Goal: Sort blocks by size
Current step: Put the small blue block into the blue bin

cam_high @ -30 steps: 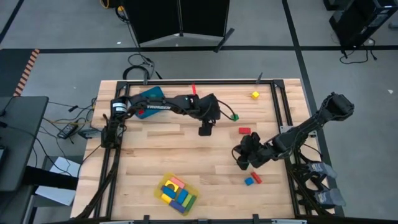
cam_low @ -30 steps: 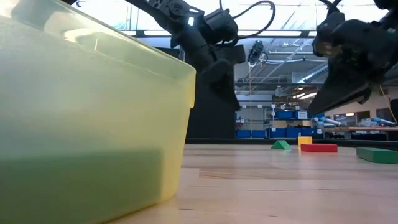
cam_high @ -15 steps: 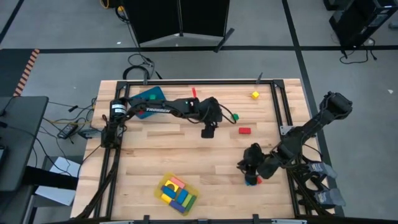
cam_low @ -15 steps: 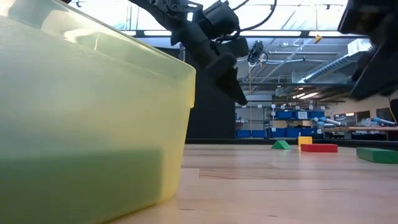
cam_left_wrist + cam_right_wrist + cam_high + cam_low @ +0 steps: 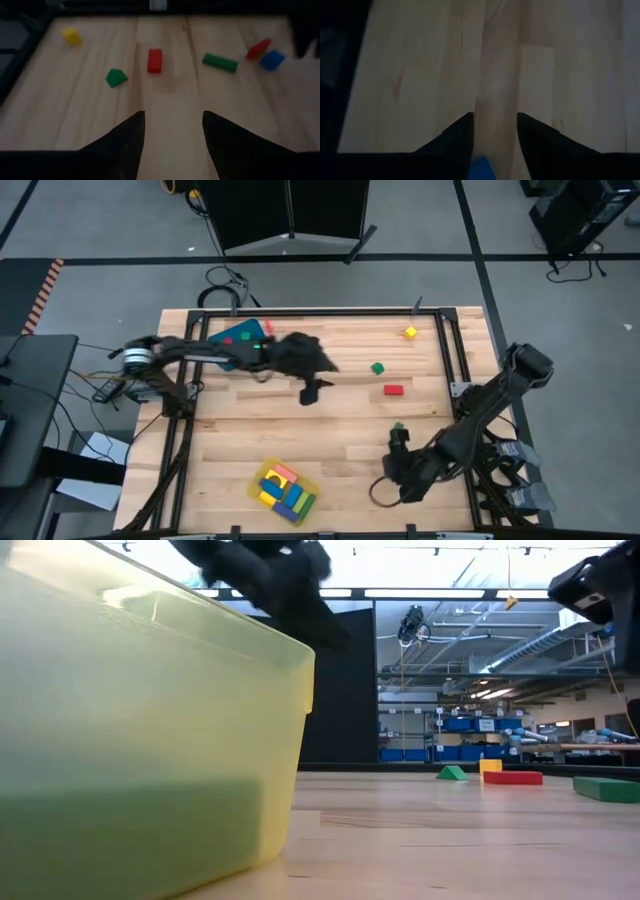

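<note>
Loose blocks lie on the wooden table: a yellow cube [image 5: 410,332], a green wedge [image 5: 377,367], a red bar [image 5: 393,390] and a green bar [image 5: 399,428]. The left wrist view also shows a red block [image 5: 258,48] and a blue block [image 5: 272,59] lying side by side. My right gripper [image 5: 392,480] is open, low over the table's near right part. A bit of blue [image 5: 481,167] shows between its fingers near their roots; I cannot tell whether they touch it. My left gripper [image 5: 308,392] is open and empty above the table's middle.
A yellow tray [image 5: 312,485] holding several blocks stands near the front edge and fills the left of the low view [image 5: 150,740]. A blue bin [image 5: 238,335] stands at the far left under the left arm. Bare wood lies between the tray and the loose blocks.
My right gripper has gone toward the table's near edge, past the green bar, and now covers the red and blue blocks in the high view. My left gripper has drawn back toward the table's left edge. No block has moved.
</note>
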Controlling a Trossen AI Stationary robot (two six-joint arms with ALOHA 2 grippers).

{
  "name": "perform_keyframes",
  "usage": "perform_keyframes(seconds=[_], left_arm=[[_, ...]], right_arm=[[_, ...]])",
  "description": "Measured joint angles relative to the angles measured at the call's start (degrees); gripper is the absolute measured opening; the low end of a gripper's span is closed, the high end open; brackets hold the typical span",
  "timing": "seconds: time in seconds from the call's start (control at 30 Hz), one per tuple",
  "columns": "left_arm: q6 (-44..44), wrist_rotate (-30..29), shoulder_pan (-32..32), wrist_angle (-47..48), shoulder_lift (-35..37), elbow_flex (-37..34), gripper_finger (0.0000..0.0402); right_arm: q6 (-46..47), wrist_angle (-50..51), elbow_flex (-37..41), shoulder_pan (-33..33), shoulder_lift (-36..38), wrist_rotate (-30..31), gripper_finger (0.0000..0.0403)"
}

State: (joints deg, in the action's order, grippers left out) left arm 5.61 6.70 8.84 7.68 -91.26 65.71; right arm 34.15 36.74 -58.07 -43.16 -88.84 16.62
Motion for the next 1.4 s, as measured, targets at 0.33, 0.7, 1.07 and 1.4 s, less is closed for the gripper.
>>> perform_keyframes(seconds=[0.33, 0.7, 1.07, 1.4], left_arm=[[-9.9, -4.6, -2.8, -8.2, 21.0, -18.8, 0.0206], [-14.8, -9.6, -6.1, -14.1, 29.3, -28.9, 0.0206], [-15.2, -9.6, -7.5, -13.5, 29.2, -29.4, 0.0206], [-16.3, -9.6, -7.8, -13.0, 29.7, -29.4, 0.0206]], right_arm=[[-5.4, 19.4, -11.7, -1.7, -10.9, -8.3, 0.0307], [-7.3, 17.2, -9.8, -0.9, -15.2, -11.6, 0.0298], [-7.3, 11.4, -5.4, 0.3, -15.2, -16.2, 0.0241], [-7.8, 10.0, -5.4, 2.1, -15.2, -15.4, 0.0141]])
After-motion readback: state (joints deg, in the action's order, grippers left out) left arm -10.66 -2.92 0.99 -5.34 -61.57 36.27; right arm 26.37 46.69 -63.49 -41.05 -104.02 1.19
